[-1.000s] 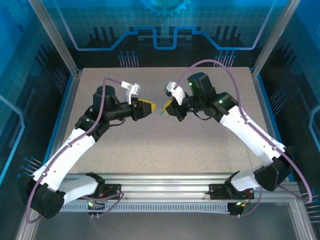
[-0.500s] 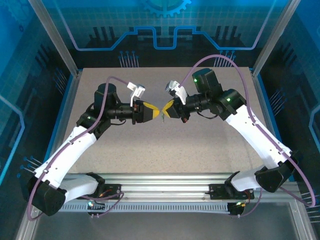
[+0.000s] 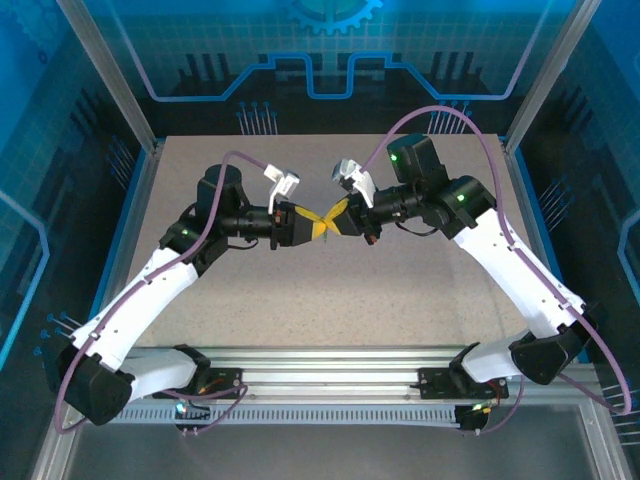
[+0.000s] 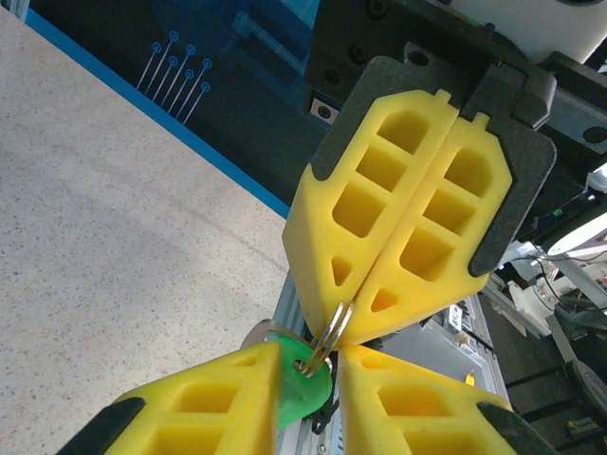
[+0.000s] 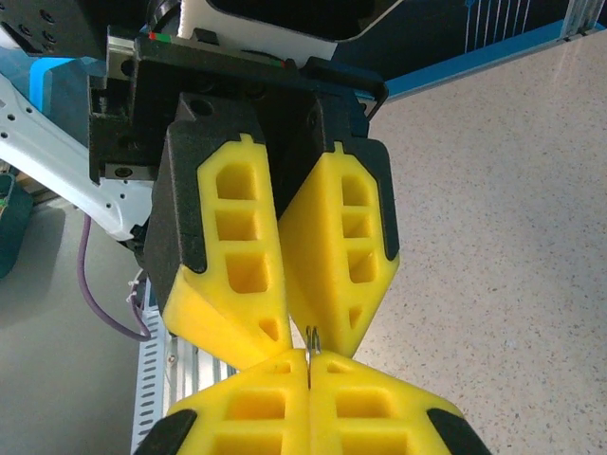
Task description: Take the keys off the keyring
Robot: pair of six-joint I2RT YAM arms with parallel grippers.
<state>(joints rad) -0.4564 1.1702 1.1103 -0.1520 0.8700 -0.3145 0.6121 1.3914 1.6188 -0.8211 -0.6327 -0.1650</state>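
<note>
Two yellow-padded hands meet tip to tip above the speckled beige worktop. Right hand is clamped tight on one thin silver metal keyring, pinched in the seam of its pads. One green plastic-headed key hangs from that ring, sitting in the narrow gap of the left hand, between its two fingers. Whether they pinch it, I can't tell.

We see bright, even light on the speckled beige tabletop, with only faint soft shadows; the blue printed wall panels sit dimmer, slightly soft in wrist views
</note>
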